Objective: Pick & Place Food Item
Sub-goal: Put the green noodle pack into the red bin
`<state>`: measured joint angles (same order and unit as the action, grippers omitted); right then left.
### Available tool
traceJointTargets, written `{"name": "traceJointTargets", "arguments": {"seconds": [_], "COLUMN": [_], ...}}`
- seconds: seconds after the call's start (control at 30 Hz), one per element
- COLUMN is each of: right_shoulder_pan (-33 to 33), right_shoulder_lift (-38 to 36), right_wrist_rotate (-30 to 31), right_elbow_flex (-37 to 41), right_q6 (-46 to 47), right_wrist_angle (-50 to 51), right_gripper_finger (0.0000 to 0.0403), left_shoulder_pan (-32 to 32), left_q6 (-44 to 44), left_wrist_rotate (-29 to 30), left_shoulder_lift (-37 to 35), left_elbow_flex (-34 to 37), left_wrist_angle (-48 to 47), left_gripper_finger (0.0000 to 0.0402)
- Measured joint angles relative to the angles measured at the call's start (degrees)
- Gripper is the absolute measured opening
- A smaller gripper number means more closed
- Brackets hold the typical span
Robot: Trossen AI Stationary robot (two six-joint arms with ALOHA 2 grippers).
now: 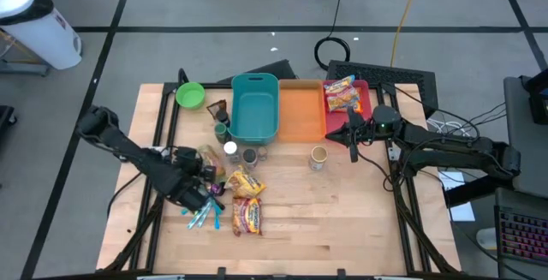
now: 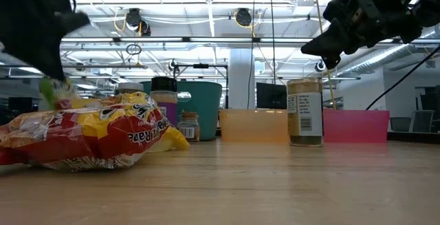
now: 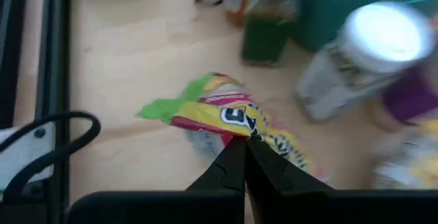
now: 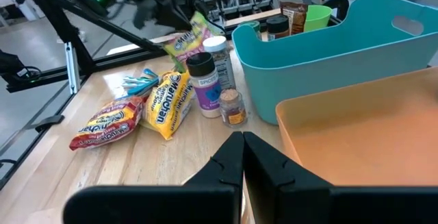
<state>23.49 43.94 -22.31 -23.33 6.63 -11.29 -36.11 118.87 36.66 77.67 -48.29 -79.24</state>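
Pinching a yellow snack packet (image 3: 233, 118) in closed fingers, the left gripper (image 1: 208, 170) sits left of the teal bin (image 1: 255, 109). Beside it, the orange tray (image 1: 300, 113) looks bare; the red tray (image 1: 360, 100) holds a chip bag (image 1: 341, 93). Right gripper (image 1: 349, 134), fingers together, hovers over the trays.

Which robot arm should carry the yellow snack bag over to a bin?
Probably the left. Its gripper is shut on the crinkly yellow-and-red snack bag, while the right gripper hangs empty by the orange plastic bin.
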Motion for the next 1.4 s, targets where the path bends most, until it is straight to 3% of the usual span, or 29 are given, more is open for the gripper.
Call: {"name": "traceJointTargets", "arguments": {"seconds": [0.23,0.43,0.63,0.77,0.9,1.07,1.27,1.4], "right_shoulder_pan": [-0.02,0.0,-0.02,-0.65,-4.83,-10.39,-14.74,-17.48], "right_shoulder_lift": [0.0,0.0,0.0,-0.02,0.19,1.27,3.32,5.81], "right_wrist_rotate": [-0.02,-0.02,-0.06,-0.31,-0.38,-0.35,-0.29,-0.19], "right_elbow_flex": [0.0,0.02,0.02,0.02,0.96,4.84,5.01,3.35], "right_q6": [0.0,0.0,0.54,1.67,-1.11,-2.7,2.62,5.91], "right_wrist_angle": [-0.02,-0.3,-1.06,-1.47,-4.89,-18.17,-27.23,-29.57], "right_gripper_finger": [0.0,0.0,0.0,0.0,0.0003,0.0044,0.0149,0.0218], "left_shoulder_pan": [-4.29,-5.96,-5.67,-3.43,0.24,5.02,10.24,13.28], "left_q6": [-2.45,-13.04,-33.41,-58.09,-87.83,-113.96,-125.68,-124.84], "left_wrist_rotate": [7.48,17.52,27.97,31.12,26.71,11.15,-6.75,-11.58], "left_shoulder_lift": [-0.22,-0.22,-0.23,-0.25,1.45,4.88,8.41,8.66], "left_elbow_flex": [-8.08,-15.41,-22.26,-23.35,-23.35,-23.35,-23.33,-23.33], "left_wrist_angle": [-5.04,-4.58,2.93,18.84,39.59,59.25,69.2,70.52], "left_gripper_finger": [0.0003,0.0003,0.0003,0.0002,0.0004,0.0004,0.0003,0.0002]}}
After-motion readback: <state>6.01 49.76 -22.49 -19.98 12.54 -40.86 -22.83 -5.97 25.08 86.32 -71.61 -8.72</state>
